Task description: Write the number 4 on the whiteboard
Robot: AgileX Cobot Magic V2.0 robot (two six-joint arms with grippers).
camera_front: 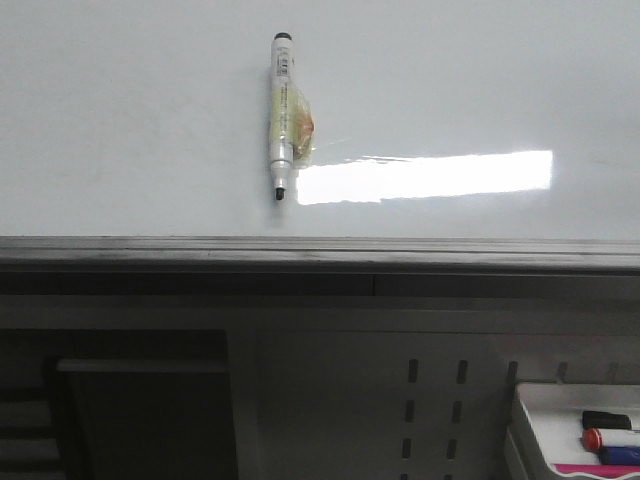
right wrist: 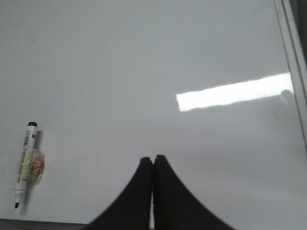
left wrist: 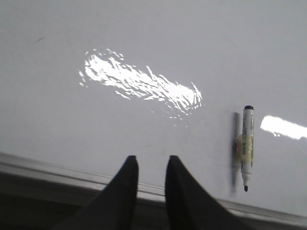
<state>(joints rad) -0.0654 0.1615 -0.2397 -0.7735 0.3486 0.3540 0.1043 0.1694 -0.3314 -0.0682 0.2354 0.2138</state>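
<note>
The whiteboard (camera_front: 130, 120) fills the upper part of the front view, a glossy white surface with a grey edge rail (camera_front: 320, 252) along its near side and a bright rectangular light reflection (camera_front: 425, 177) right of centre. No marker strokes forming a number 4 can be made out on the board in any view.

A white marker pen (camera_front: 281, 115) with a black tip lies on the board, lengthwise toward the rail, tip nearest the rail, cap off. A yellowish label or wrap sits around its middle. Its tip lies just beside the left end of the reflection.

Neither arm appears in the front view. In the left wrist view, the left gripper (left wrist: 149, 163) hangs over the edge rail with its dark fingers (left wrist: 127, 179) narrowly parted and nothing between them; the pen (left wrist: 247, 146) lies on the board well apart from it, off to one side. In the right wrist view, the right gripper (right wrist: 153, 160) has its fingertips pressed together, holding nothing; the pen (right wrist: 26, 165) lies well apart from it, to the other side, near the board's edge.

At the lower right of the front view, a small white tray (camera_front: 535, 425) below the board holds markers, one red-capped (camera_front: 595, 438).
</note>
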